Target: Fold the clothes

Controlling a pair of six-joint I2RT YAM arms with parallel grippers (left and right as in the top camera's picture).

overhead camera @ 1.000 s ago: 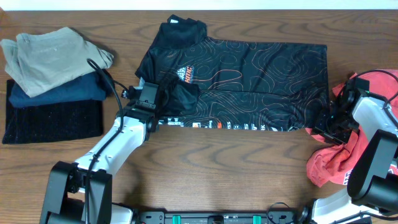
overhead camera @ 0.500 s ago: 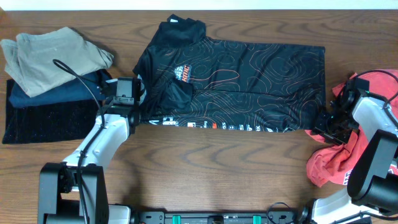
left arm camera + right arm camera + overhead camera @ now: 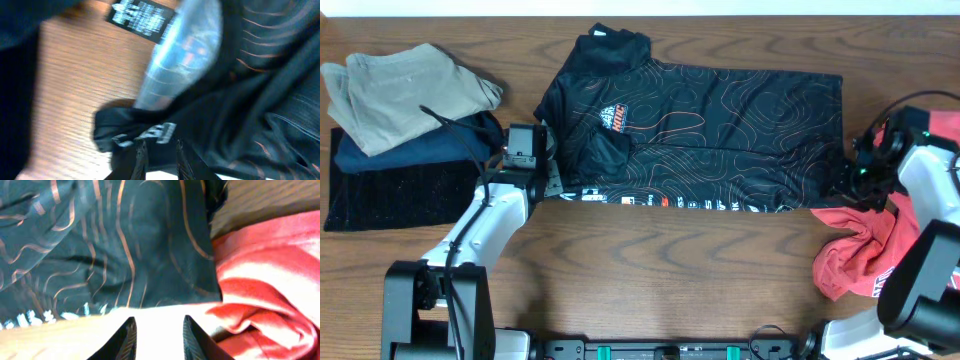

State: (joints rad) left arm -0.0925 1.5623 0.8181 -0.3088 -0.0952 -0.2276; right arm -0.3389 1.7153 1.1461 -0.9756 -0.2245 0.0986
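Right gripper (image 3: 157, 330) has lifted away from the jersey (image 3: 720, 130) corner, fingers spread, empty; left gripper (image 3: 160, 150) narrow, hold unclear. Closing might snag the red cloth (image 3: 270, 280).

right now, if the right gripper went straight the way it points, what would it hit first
Probably the black jersey, whose edge lies just ahead of the right gripper; the red cloth sits beside that line.
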